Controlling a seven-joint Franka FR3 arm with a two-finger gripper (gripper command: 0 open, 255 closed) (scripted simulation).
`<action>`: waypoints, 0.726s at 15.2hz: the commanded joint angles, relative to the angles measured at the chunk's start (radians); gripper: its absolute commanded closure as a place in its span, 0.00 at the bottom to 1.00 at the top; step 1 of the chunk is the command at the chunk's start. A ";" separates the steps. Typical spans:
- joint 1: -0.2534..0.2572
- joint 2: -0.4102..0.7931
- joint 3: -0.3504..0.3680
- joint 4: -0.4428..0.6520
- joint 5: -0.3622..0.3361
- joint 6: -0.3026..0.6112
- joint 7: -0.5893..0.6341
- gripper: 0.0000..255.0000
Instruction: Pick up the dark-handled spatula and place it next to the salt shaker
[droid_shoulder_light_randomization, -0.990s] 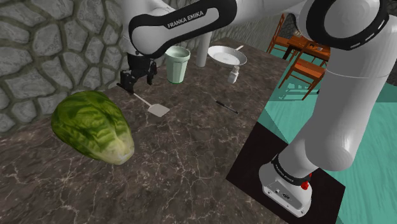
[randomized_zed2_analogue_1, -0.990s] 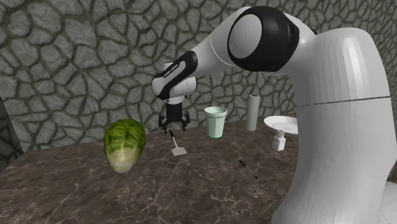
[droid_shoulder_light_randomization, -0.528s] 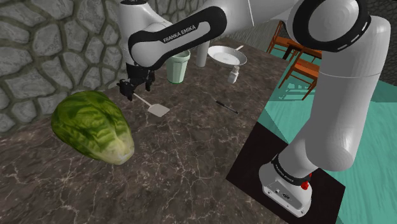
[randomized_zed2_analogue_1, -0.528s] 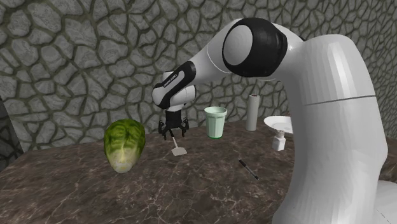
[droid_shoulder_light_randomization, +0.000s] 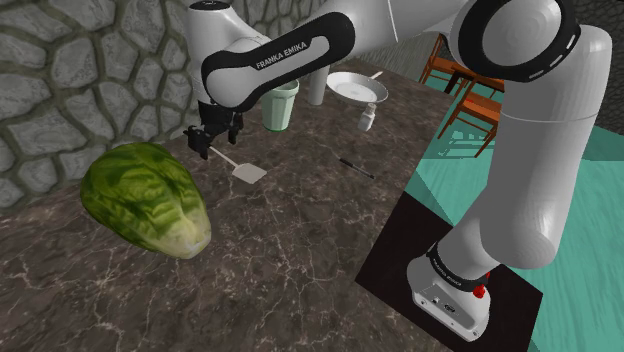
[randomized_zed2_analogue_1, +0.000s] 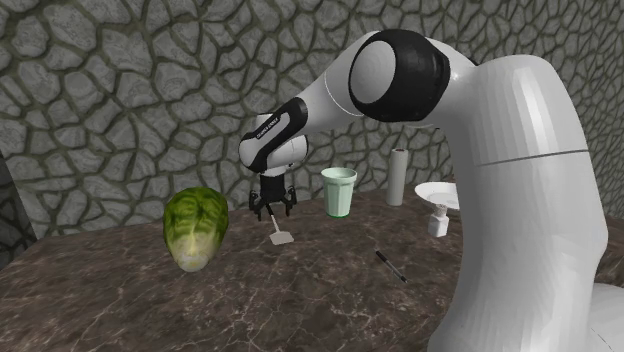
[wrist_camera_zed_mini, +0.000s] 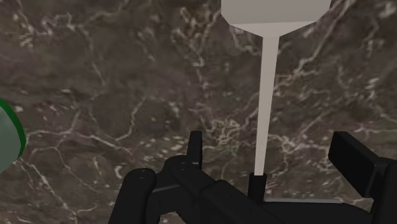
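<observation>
Gripper (wrist_camera_zed_mini: 270, 139) — jaws wide, straddling the spatula (wrist_camera_zed_mini: 266, 95) at its handle end, gripping nothing | spatula flat on the counter (droid_shoulder_light_randomization: 300, 230), near the cup (droid_shoulder_light_randomization: 280, 103) | salt shaker (droid_shoulder_light_randomization: 368, 119) beyond the cup, away from the spatula | judged light, stiff, thin — pinch the dark handle, not the slick shaft

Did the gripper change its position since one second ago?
Yes. The gripper sank slightly toward the spatula, a little away from the green cup.
</observation>
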 joint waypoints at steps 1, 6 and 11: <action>0.000 0.000 0.000 0.000 0.000 0.000 0.000 1.00; 0.000 0.000 0.000 0.000 0.000 0.000 0.000 1.00; -0.001 -0.006 0.002 0.004 0.003 -0.010 -0.002 1.00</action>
